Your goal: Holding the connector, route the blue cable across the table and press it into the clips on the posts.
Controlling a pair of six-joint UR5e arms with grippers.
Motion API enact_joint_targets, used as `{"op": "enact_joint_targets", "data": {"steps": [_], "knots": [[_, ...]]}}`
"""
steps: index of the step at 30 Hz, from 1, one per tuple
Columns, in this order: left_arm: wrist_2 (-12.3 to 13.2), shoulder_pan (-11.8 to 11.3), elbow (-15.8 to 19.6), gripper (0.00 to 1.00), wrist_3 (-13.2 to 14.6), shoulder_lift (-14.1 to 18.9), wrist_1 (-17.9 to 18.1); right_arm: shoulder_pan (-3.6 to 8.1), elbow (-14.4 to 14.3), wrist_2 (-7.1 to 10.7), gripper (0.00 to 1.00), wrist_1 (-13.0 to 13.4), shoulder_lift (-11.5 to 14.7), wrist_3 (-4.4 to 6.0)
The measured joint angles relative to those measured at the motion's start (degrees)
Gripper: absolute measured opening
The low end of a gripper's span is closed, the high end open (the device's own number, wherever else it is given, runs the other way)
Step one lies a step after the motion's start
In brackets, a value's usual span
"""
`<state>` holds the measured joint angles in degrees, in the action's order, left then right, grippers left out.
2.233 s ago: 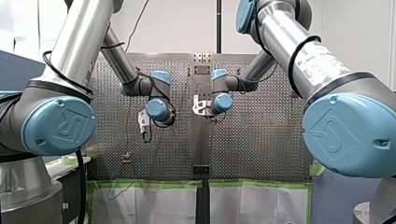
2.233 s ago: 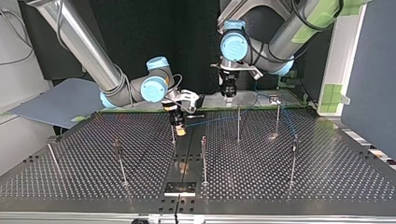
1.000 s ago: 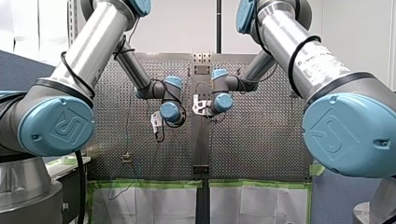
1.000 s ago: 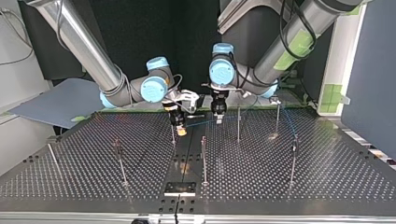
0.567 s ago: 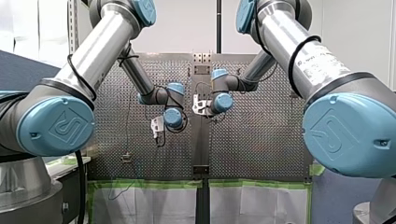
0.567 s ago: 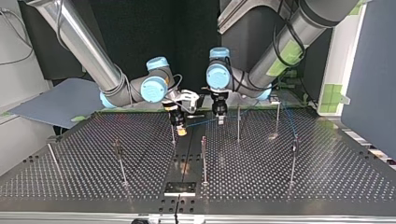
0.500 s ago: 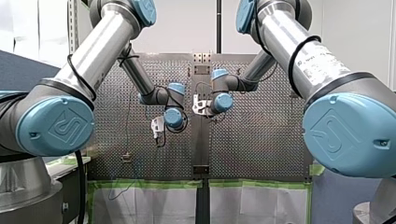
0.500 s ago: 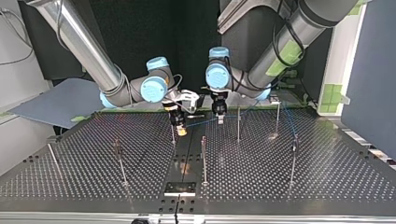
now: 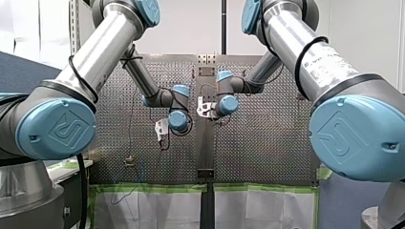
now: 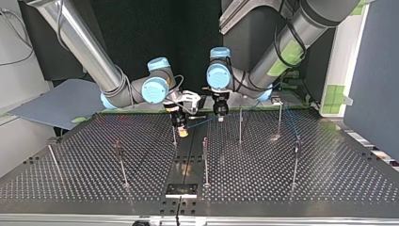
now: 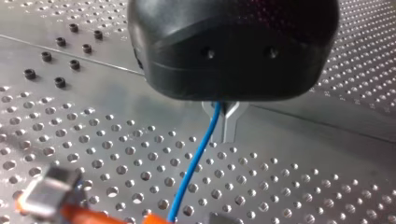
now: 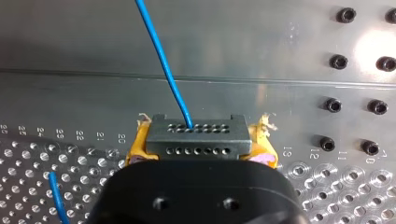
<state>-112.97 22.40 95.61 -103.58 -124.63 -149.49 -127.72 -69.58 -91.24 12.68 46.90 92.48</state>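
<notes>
My right claw (image 12: 200, 150) pinches the grey connector (image 12: 196, 133) between its yellow pads, low over the table (image 10: 306, 188) at the far middle of the top view. This gives the blue cable (image 10: 201, 123) a fixed end. My left claw (image 10: 220, 115), just right of it there, looks pressed together on the cable, probably to steer it. Posts (image 10: 240, 125) stand widely spaced across the table, some of them in its near part.
</notes>
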Motion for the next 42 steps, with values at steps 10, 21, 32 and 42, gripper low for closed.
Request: {"op": "enact_joint_targets", "data": {"steps": [10, 21, 32, 42], "knots": [[-0.9, 0.17, -0.42, 0.0, -0.05, 1.51, -1.63, 0.03, 0.55, 0.08, 0.01, -1.66, 1.25, -0.4], [-3.63, 1.06, -0.43, 0.0, 0.58, 6.83, -6.64, -0.27, 0.61, -0.03, 0.01, -6.41, 6.43, 0.36], [-4.26, 1.7, -0.39, 0.0, 1.19, 12.9, -9.91, -0.17, 0.56, -1.03, 0.01, -11.84, 12.2, 0.53], [-4.31, 2.35, -0.38, 0.0, 1.68, 17.97, -12.52, -0.37, 0.03, -1.14, 0.01, -12.9, 17.17, 0.68]]}}
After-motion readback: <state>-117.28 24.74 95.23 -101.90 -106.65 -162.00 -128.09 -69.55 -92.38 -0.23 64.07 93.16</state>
